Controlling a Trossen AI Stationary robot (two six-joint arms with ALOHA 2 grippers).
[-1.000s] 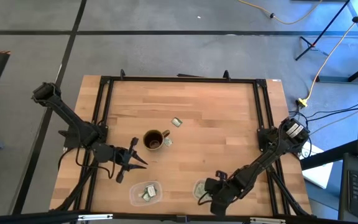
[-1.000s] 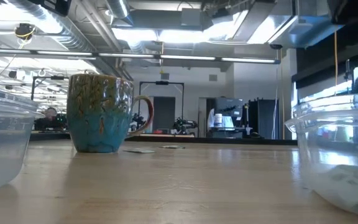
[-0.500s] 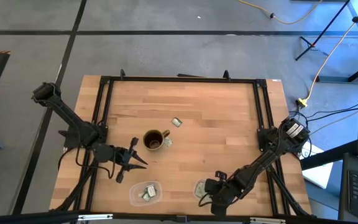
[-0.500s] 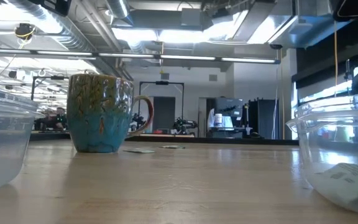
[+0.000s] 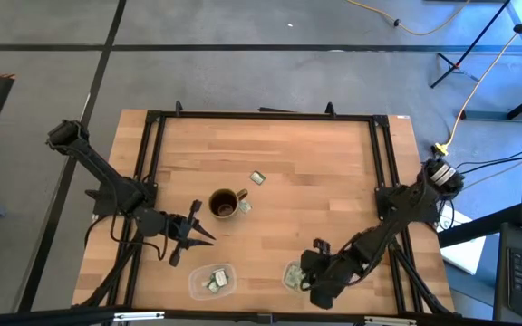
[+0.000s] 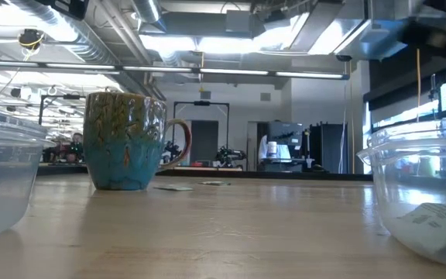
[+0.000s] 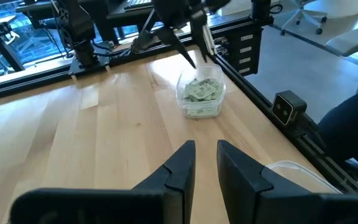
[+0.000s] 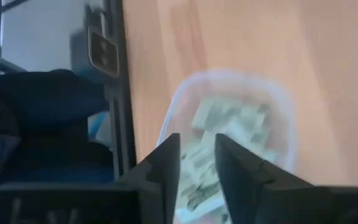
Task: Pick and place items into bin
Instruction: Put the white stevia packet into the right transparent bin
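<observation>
Wood table point(image 5: 315, 190) w/ mug point(image 5: 226, 203); right hand point(image 5: 304, 272) slightly open, empty, over bin point(image 5: 291, 274).

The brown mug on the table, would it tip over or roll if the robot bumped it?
Probably not. The mug stands upright on a wide flat base, so a light push would likely slide it. It looks glazed and thick, so probably heavy and breakable if dropped.
</observation>
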